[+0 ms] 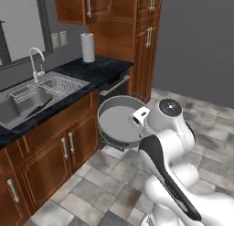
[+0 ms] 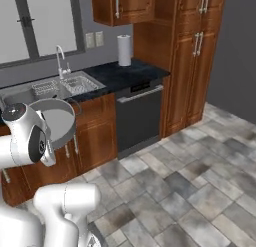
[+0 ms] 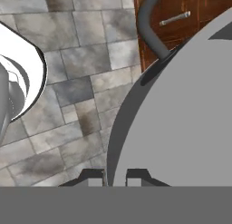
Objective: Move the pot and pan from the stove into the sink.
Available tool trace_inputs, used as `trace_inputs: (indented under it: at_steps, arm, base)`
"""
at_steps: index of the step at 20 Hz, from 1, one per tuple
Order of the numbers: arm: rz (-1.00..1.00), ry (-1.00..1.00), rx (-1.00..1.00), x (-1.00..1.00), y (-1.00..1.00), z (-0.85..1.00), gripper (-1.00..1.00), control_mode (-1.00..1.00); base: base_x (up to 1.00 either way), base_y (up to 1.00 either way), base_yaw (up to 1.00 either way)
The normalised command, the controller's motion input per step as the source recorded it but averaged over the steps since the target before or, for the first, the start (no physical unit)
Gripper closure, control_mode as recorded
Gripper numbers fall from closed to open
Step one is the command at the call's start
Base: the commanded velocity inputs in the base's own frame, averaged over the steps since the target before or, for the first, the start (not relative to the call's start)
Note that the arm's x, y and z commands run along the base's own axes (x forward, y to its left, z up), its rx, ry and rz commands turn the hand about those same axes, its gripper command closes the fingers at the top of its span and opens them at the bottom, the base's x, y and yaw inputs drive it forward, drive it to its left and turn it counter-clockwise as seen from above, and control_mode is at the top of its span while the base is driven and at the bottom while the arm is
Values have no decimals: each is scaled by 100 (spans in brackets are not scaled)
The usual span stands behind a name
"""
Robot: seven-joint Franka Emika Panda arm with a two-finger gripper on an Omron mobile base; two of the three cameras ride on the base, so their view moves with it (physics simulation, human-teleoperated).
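The pot [image 1: 119, 122] hangs in the air in front of the lower cabinets [image 1: 50, 158], out over the tiled floor [image 1: 105, 184], its grey inside bare. The claw [image 3: 115, 177] pinches the pot's rim, one dark tip on each side of the wall, closed down to the wall's thickness. From the pot, the sink [image 1: 20, 104] lies at ten o'clock in the left base view, sunk in the dark bench [image 1: 98, 67]; a long dark handle slants across its basin, probably the pan [image 1: 34, 109]. A dish rack [image 1: 61, 85] sits beside the basin, the faucet [image 1: 34, 60] behind it, a paper towel roll [image 1: 87, 47] at the wall. The dishwasher [image 2: 140, 118] stands right of the cabinets.
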Motion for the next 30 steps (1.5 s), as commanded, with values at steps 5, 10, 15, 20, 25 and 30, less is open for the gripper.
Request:
trace_inputs:
  at_steps: [5,10,15,20,25,30]
  arm:
    - [0,0,0,0,0,0,100,100]
    - [0,0,0,0,0,0,100,100]
    - [0,0,0,0,0,0,100,100]
    - [0,0,0,0,0,0,100,100]
    - [0,0,0,0,0,0,100,100]
    - [0,0,0,0,0,0,100,100]
  base:
    - [-1,0,50]
    - [-1,0,49]
    - [-2,0,49]
    - [-2,0,49]
    - [-1,-4,32]
    - [0,-8,0]
